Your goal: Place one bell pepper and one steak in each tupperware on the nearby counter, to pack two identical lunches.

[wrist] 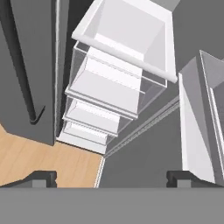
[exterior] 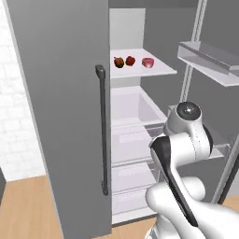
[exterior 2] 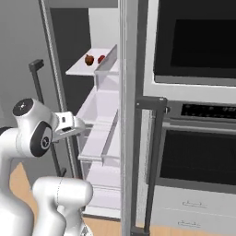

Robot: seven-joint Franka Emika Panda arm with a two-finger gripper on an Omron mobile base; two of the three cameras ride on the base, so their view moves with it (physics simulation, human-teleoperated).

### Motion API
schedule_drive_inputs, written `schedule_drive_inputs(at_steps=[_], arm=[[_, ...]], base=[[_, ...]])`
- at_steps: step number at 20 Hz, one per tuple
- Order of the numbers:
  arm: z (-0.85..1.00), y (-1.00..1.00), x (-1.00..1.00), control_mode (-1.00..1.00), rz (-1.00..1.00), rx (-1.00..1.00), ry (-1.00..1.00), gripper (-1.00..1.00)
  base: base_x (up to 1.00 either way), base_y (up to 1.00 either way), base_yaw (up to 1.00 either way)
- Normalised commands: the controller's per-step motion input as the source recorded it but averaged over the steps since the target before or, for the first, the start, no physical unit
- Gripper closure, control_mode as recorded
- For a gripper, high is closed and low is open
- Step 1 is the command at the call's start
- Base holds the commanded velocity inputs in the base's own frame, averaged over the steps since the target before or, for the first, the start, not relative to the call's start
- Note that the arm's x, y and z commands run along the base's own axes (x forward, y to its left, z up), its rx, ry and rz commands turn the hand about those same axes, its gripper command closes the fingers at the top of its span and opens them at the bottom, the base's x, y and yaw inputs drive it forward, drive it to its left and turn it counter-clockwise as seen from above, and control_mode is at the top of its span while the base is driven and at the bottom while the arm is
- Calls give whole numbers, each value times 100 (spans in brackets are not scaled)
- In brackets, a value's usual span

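Inside the open fridge, a white upper shelf [exterior: 158, 70] carries a brownish-red bell pepper [exterior: 119, 62], a bright red bell pepper [exterior: 130, 60] and a pink steak [exterior: 148, 62] in a row. Both peppers show again in the right base view, the dark pepper [exterior 2: 89, 59] and the red pepper [exterior 2: 101, 59]. My gripper [wrist: 111, 179] is open and holds nothing. It sits well below that shelf and looks down over the fridge's clear drawers [wrist: 109, 83] and the wooden floor [wrist: 39, 157]. The tupperware and the counter are out of view.
The closed grey fridge door [exterior: 56, 116] with its dark bar handle [exterior: 101, 130] stands at the left. The opened door with its bins [exterior: 210, 58] hangs at the right. A wall oven [exterior 2: 198, 41] stands beyond that door.
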Motion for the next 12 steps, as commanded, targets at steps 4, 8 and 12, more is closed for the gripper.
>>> schedule_drive_inputs(at_steps=[4, 8, 12], arm=[[0, 0, 0, 100, 0, 0, 0, -100], [0, 0, 0, 100, 0, 0, 0, -100], [0, 0, 0, 100, 0, 0, 0, -100]], base=[[40, 38, -30], [47, 51, -27], [40, 40, -21]])
